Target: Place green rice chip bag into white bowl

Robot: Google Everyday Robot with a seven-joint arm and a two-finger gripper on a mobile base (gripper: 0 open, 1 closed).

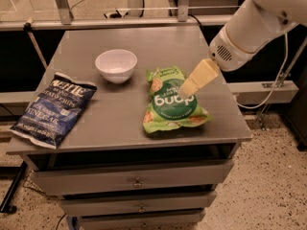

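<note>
The green rice chip bag [172,102] lies flat on the grey table top [120,114], right of centre, its dark green "dang" circle facing up. The white bowl [116,65] stands upright to its upper left, a short gap away, with nothing in it. My gripper [188,88] reaches in from the upper right on the white arm [249,28]. Its cream-coloured tip hangs over the bag's upper right part, close above it.
A dark blue Kettle chip bag [55,108] lies at the table's left edge, partly overhanging it. Drawers [136,181] sit below the front edge. A metal rail [120,22] runs behind the table. Cables hang at the right.
</note>
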